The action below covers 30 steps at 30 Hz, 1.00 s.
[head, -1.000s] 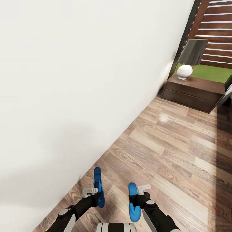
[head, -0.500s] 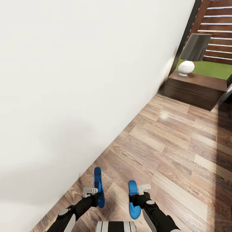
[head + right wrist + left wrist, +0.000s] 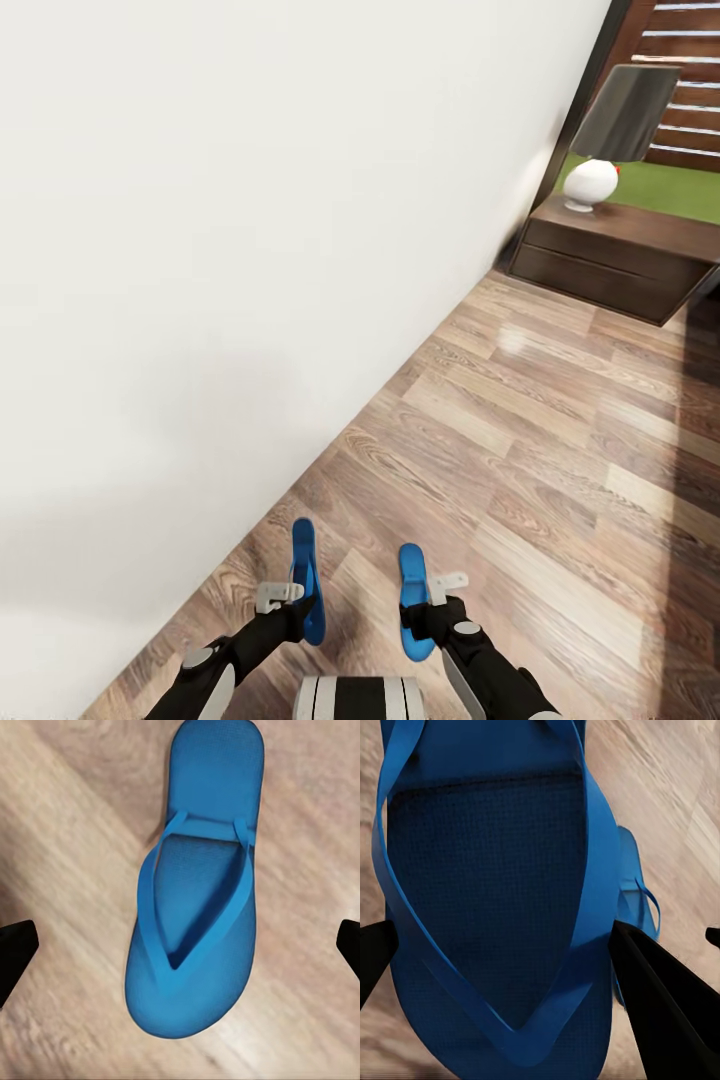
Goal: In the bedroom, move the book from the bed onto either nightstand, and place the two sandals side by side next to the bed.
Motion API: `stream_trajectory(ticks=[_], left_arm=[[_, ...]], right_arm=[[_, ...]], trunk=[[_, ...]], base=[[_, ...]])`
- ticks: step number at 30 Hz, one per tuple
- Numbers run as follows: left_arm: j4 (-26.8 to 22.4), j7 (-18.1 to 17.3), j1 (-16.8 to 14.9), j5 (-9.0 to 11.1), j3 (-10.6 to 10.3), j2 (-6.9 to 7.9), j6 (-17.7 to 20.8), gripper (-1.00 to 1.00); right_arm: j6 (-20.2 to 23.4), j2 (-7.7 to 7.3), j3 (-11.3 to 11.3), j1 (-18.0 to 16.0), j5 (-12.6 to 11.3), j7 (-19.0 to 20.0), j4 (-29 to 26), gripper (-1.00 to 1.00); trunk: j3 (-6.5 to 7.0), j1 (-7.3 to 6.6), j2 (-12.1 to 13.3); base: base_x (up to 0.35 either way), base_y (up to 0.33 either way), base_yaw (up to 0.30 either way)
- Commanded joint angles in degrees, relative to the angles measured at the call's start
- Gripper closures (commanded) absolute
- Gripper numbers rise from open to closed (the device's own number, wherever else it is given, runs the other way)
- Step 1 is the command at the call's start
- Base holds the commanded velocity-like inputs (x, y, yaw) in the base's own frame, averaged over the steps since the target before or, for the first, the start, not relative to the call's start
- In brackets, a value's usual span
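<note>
Clearly left gripper (image 3: 296, 606) clamped on one sandal (image 3: 306, 578), right gripper (image 3: 428, 606) open above other sandal (image 3: 413, 600)

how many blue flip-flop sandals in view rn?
2. One bright blue flip-flop sandal is at the left gripper, near the white wall; the other blue sandal is at the right gripper. The first hangs over the wood-plank floor, the other lies on it.

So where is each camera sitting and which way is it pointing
Head view: from the robot's head, facing forward and down along a white wall to a nightstand; both arms show, only the left holding a sandal.
Left wrist view: looks along the jaws at its sandal, dark fingers either side.
Right wrist view: looks down at the other sandal on the floor.
Shared: both sandals.
</note>
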Motion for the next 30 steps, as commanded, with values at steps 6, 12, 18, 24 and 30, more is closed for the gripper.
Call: stream_trajectory(ticks=[6,12,18,24,30], left_arm=[[0.0,-0.2,0.0,0.5,0.0,0.02,0.2,1.00],[0.0,-0.2,0.0,0.5,0.0,0.06,0.2,1.00],[0.0,-0.2,0.0,0.5,0.0,0.06,0.2,1.00],[0.0,-0.2,0.0,0.5,0.0,0.08,0.2,1.00],[0.0,-0.2,0.0,0.5,0.0,0.08,0.2,1.00]], right_arm=[[0.3,-0.03,0.3,0.0,-0.2,-0.3,-0.1,-1.00],[-0.3,-0.02,0.3,0.0,-0.2,-0.2,-0.2,-1.00],[-0.3,-0.02,0.4,0.0,-0.2,-0.1,-0.2,-1.00],[-0.5,-0.02,0.5,0.0,-0.2,0.1,-0.3,-1.00],[-0.5,-0.02,0.5,0.0,-0.2,0.1,-0.4,-1.00]], trunk=[[-1.37,0.14,-0.1],[-2.04,0.22,-0.1],[-2.04,0.22,-0.1],[-2.04,0.22,-0.1],[-2.04,0.22,-0.1]], base=[[0.000,0.000,0.000],[0.000,0.000,0.000],[0.000,0.000,0.000],[0.025,0.000,0.000],[0.186,0.000,0.000]])
